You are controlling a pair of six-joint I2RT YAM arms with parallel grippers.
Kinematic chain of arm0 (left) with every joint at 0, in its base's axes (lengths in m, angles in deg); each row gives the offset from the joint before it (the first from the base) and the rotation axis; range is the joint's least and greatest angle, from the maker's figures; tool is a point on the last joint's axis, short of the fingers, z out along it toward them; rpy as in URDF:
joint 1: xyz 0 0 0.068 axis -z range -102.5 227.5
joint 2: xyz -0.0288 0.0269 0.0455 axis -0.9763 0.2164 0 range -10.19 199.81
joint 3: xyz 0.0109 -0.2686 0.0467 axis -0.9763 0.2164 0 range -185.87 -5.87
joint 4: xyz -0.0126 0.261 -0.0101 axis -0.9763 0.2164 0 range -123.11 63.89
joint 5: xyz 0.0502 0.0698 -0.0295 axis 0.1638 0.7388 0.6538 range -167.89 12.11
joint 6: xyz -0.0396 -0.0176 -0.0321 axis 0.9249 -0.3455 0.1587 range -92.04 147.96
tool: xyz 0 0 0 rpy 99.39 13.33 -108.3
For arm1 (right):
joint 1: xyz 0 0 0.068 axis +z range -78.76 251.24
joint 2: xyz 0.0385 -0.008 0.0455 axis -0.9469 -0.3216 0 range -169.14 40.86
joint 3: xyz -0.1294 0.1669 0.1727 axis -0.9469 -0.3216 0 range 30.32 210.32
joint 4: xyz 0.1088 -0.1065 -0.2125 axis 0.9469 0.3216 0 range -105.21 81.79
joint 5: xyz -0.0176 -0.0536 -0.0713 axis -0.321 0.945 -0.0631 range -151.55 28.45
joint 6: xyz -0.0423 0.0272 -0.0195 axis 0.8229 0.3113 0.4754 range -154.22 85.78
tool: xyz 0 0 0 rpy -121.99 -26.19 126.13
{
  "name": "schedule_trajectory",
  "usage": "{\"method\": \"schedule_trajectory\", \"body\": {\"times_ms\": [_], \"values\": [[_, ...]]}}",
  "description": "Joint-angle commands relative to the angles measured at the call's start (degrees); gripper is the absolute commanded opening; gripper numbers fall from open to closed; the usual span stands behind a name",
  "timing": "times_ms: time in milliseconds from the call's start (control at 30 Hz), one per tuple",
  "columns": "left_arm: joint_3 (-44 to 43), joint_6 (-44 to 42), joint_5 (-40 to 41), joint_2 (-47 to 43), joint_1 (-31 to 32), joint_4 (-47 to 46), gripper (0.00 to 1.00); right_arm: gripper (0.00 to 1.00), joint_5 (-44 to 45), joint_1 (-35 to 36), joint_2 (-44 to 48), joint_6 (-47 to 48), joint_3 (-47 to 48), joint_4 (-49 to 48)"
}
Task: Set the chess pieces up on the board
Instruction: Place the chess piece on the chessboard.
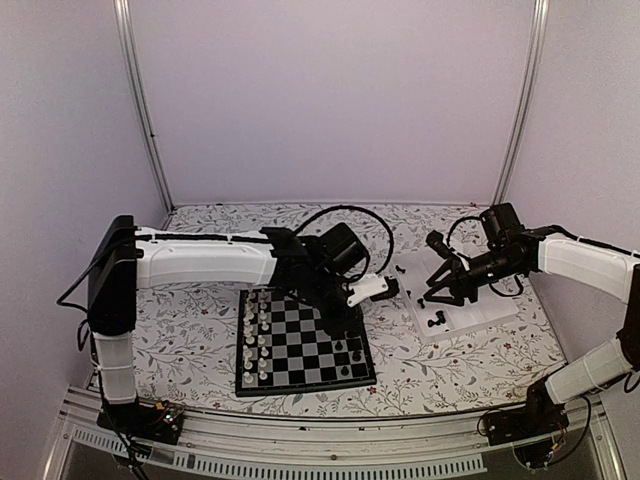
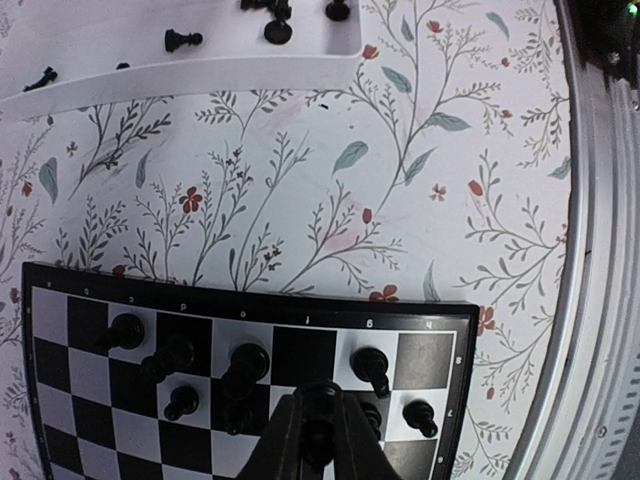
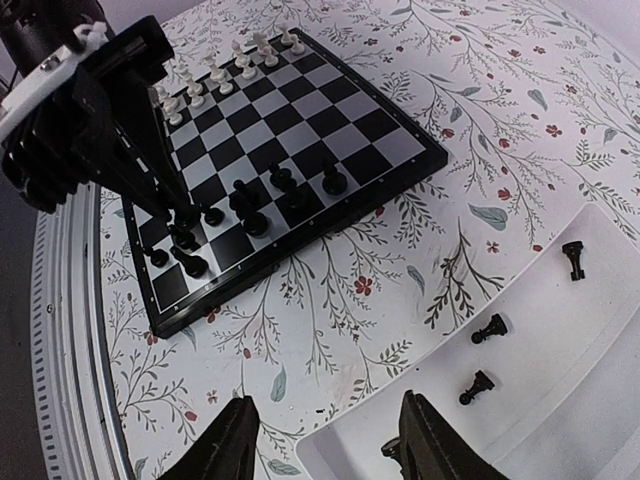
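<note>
Left wrist: board point(image 2: 300, 350) rim marks point(image 2: 372, 322) (unreadable)

I take this for a robotics lab cell, a test booth built around me, not a room anyone lives in. Plain pale walls point(image 1: 330, 90) close me in on three sides, framed by bare aluminium posts point(image 1: 137, 100). My left arm point(image 1: 200, 258) and right arm point(image 1: 585, 262) are bolted to a slotted metal rail point(image 1: 330, 445) along the near edge of the surface point(image 1: 200, 330), which wears a flower-printed cloth. Black cables point(image 1: 350, 212) loop openly off my joints. By my left base sits what may be a bare circuit board point(image 1: 165, 415), too small to be sure.
</note>
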Motion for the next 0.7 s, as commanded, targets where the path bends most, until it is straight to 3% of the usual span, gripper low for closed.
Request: {"method": "schedule_trajectory", "body": {"times_ms": [0, 667], "values": [[-2.45, -1.54, 1.76, 1.84, 1.39, 2.01, 0.14, 0.50, -1.53, -0.13, -0.37, 0.81, -0.09, -0.31], [-5.39, -2.70, 3.24, 7.36, 2.64, 4.23, 0.16, 0.51, -2.65, -0.14, -1.03, 1.63, -0.01, 0.50]]}}
